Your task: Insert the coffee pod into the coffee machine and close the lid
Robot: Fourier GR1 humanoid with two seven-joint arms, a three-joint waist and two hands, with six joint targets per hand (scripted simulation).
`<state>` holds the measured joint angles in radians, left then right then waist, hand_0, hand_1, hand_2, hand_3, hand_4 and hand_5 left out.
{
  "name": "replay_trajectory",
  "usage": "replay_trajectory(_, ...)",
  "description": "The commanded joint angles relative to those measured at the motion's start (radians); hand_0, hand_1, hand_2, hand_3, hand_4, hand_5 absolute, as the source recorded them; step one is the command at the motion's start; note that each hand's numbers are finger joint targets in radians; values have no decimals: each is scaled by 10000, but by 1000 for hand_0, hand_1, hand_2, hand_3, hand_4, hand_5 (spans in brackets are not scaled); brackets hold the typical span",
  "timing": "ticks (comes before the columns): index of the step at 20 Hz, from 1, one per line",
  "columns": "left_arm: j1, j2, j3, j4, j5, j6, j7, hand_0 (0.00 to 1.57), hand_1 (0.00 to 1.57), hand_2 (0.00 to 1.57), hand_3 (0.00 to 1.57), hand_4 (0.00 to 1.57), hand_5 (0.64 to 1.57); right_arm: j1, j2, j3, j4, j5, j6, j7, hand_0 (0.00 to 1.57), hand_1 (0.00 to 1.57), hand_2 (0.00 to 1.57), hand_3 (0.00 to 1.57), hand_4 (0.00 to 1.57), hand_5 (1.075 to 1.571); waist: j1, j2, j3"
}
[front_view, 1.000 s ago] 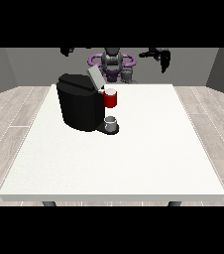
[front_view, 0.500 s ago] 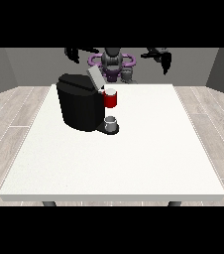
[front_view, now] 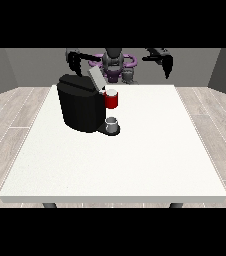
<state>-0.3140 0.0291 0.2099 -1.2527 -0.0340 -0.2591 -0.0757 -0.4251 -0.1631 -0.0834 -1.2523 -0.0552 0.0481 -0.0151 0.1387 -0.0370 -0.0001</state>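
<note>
The black coffee machine (front_view: 80,107) stands on the table's left-middle part with its grey lid (front_view: 95,78) tilted up. A red pod holder (front_view: 112,100) sticks out of its front above a small grey cup (front_view: 112,123). A small grey object (front_view: 129,76), perhaps the coffee pod, sits at the table's far edge before the robot. The hand at the view's left (front_view: 75,61) hangs raised behind the machine, fingers relaxed downward. The hand at the view's right (front_view: 167,64) is raised beyond the far right edge, fingers straight down, holding nothing.
The white table (front_view: 135,160) stretches wide toward the camera in front of the machine. The robot's torso (front_view: 114,65) sits behind the far edge, between the two arms.
Both hands have dropped slightly and their fingers now point more downward. The machine, lid and cup have not moved.
</note>
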Motion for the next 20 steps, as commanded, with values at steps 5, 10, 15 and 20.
replay_trajectory(5,113,410,22,-427,282,333,-186,0,0,0,0,0,1571,-1296,-59,22,825,165,218,292,0,0,0,0,0,1571,-387,715,0)
replay_trajectory(10,373,651,184,-535,563,343,-496,0,0,0,0,0,1571,-1533,96,212,1088,435,334,-286,0,0,0,0,0,1571,-439,952,0)
replay_trajectory(15,831,809,-45,-1264,829,155,217,0,0,0,0,0,1571,-1513,-60,-90,1772,436,450,-708,0,0,0,0,0,1571,-275,799,1)
replay_trajectory(20,428,538,-421,-1299,503,573,363,0,0,0,0,0,1571,-2190,312,62,1902,752,-155,-243,0,0,0,0,0,1571,-69,1043,1)
